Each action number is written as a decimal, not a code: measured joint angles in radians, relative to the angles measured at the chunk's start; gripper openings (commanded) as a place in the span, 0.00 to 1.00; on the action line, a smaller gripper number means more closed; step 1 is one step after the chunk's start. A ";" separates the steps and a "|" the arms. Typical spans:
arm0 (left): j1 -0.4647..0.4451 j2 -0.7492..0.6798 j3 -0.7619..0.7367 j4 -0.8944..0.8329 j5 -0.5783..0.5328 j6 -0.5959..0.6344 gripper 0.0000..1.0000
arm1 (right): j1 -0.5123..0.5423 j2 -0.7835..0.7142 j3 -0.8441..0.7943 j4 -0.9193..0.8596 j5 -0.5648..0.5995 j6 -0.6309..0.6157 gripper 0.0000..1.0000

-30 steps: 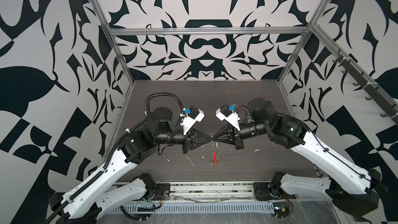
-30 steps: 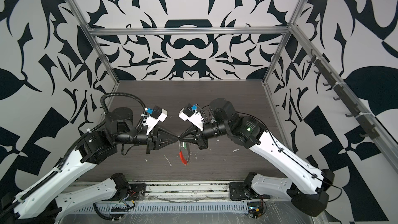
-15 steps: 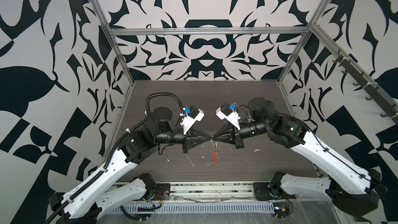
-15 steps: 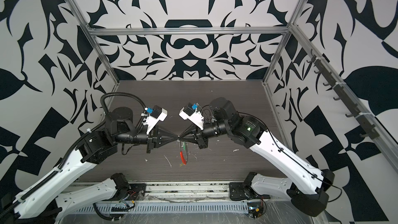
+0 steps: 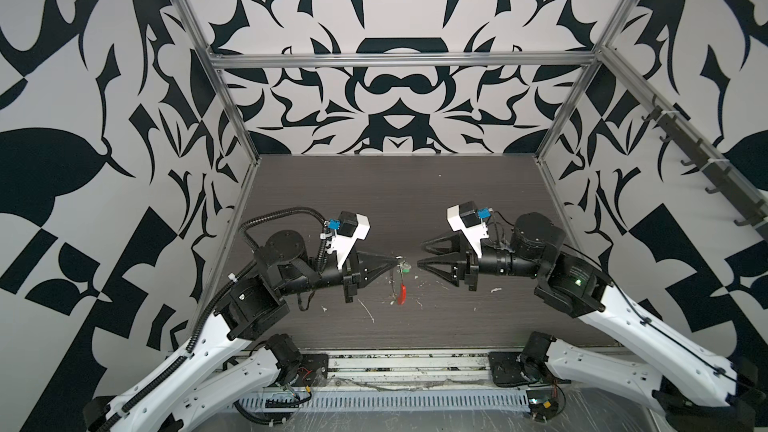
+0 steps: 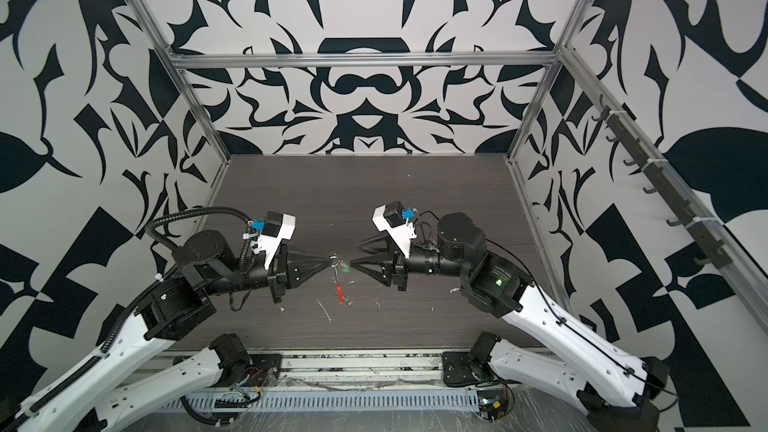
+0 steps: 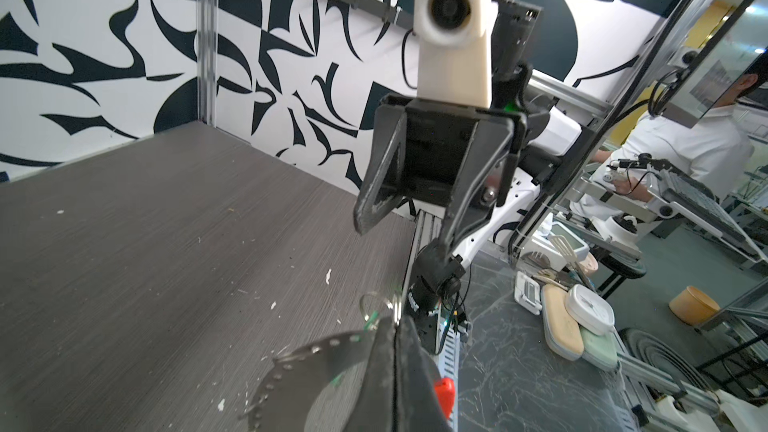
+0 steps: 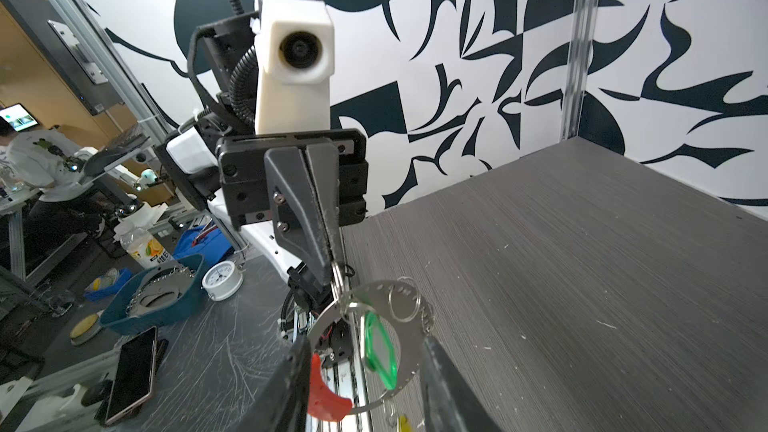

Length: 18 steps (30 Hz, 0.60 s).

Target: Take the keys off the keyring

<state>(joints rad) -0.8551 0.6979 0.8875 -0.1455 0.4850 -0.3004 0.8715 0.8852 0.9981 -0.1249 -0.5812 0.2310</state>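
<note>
**Right fingers let go and back off**

The right fingers (image 5: pixel 438 268) have drawn back from the left fingers (image 5: pixel 388 261) and now stand apart, holding nothing. The left fingers are pressed together, clamped on the top of the keyring (image 8: pixel 324 322). It hangs above the middle of the tabletop (image 5: pixel 415 201), nearer the front edge. The green-tagged key (image 8: pixel 378 351) and a yellow tag (image 8: pixel 402 423) dangle on the hoop, and the yellow tag is lowest.
</note>
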 measured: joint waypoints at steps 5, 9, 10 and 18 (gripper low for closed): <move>0.000 -0.031 -0.048 0.102 -0.019 -0.024 0.00 | 0.043 0.000 -0.058 0.092 0.021 0.018 0.46; 0.000 -0.040 -0.062 0.160 -0.025 -0.040 0.00 | 0.080 0.001 -0.068 0.135 0.050 0.015 0.42; 0.000 -0.039 -0.062 0.171 -0.025 -0.043 0.00 | 0.085 0.002 -0.069 0.142 0.055 0.014 0.41; 0.000 -0.036 -0.062 0.209 -0.025 -0.060 0.00 | 0.106 0.026 -0.070 0.160 0.119 0.002 0.31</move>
<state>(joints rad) -0.8551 0.6621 0.8257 0.0639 0.4603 -0.3599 0.9771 0.9115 0.9279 0.0353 -0.4618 0.2333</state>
